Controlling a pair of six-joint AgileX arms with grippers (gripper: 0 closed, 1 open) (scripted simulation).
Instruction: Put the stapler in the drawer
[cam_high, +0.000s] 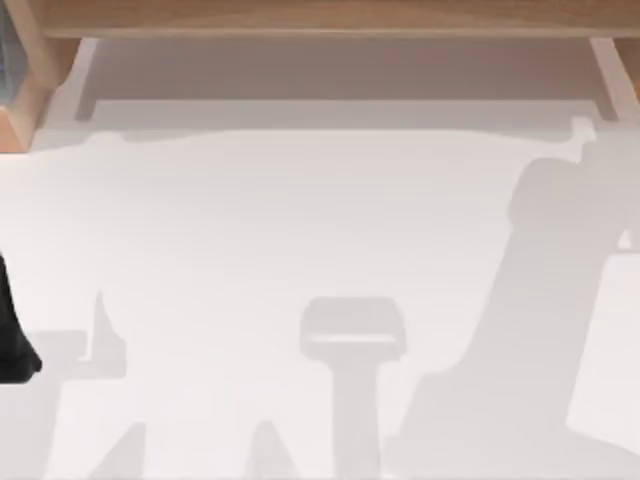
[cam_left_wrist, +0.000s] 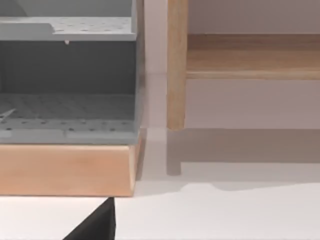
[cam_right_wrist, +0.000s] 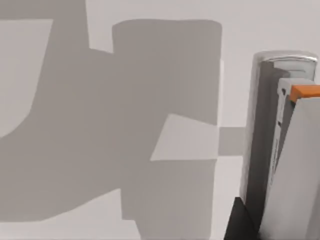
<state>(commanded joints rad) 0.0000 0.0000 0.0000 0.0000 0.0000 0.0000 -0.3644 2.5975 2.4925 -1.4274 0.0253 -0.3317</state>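
Note:
The stapler (cam_right_wrist: 280, 130), a long white and grey body with an orange piece at its end, shows close up in the right wrist view, above the white table. My right gripper (cam_right_wrist: 272, 225) is not holding it; it is off to the right, beyond one dark finger (cam_right_wrist: 241, 220). Only bare white table and a shadow show under the wooden frame at the far edge of the table. My left arm (cam_high: 12, 335) sits at the table's left edge, and its gripper (cam_left_wrist: 95, 225) points toward the back left corner.
A wooden frame (cam_high: 330, 18) runs along the far side, with a wooden leg (cam_left_wrist: 176, 65). A grey cabinet with perforated shelves (cam_left_wrist: 70, 80) rests on a wooden base (cam_left_wrist: 65, 170) at the back left. Arm shadows fall across the white table (cam_high: 250, 230).

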